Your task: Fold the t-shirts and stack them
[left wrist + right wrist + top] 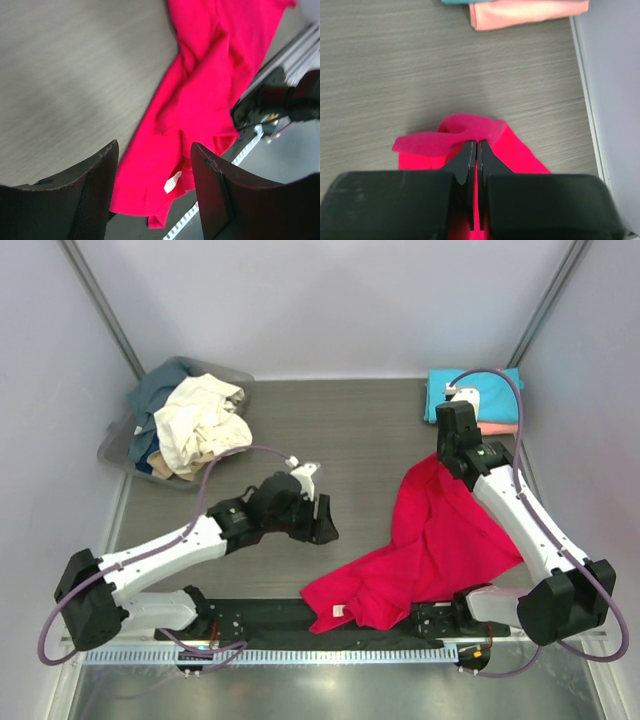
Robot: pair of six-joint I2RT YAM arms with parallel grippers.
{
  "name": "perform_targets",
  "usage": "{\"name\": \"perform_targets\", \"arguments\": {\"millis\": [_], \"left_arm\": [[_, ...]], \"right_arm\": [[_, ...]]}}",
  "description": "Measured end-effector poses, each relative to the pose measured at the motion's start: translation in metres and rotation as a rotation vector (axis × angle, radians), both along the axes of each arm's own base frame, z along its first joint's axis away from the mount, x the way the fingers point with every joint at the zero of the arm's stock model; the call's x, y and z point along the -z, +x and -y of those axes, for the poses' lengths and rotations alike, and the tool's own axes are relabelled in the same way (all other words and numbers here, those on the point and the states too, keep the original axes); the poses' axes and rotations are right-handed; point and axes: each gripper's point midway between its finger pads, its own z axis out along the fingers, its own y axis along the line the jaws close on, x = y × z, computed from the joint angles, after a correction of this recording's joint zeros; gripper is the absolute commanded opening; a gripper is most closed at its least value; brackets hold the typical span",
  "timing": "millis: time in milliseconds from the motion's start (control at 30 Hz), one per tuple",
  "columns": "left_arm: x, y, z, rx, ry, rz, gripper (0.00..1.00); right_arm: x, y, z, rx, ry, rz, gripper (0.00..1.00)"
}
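Spreading the crimson t-shirt (430, 550) (bunched at the near right of the table (350, 430)) is judged best done taut: its far edge is pinched in the right gripper (476, 146), so a near corner should be taken by the left gripper (155, 147), whose jaws stand apart and empty.

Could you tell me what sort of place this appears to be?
Most likely a robotics lab test cell, not a home: plain pale walls enclose a wood-grain table, a left arm and right arm are bolted at its near edge, and a grey tub holds crumpled shirts.
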Motion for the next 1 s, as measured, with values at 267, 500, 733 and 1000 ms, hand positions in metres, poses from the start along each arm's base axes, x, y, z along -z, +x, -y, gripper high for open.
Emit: {"name": "perform_targets", "arguments": {"millis": [267, 500, 733, 1000], "left_arm": [[0.088, -0.051, 0.022, 0.148, 0.140, -0.119, 0.61], [0.098, -0.071, 0.046, 0.230, 0.134, -0.089, 0.62], [0.122, -0.070, 0.056, 0.252, 0.189, -0.097, 0.62], [0.127, -0.071, 0.062, 0.268, 0.205, -0.093, 0.61]], "right_arm": [[0.013, -0.002, -0.008, -0.016, 0.041, -0.028, 0.01], [0.014, -0.004, -0.015, -0.038, 0.084, -0.023, 0.01], [0.014, -0.006, -0.018, -0.053, 0.101, -0.021, 0.01], [0.014, -0.006, -0.019, -0.058, 0.105, -0.023, 0.01]]}}
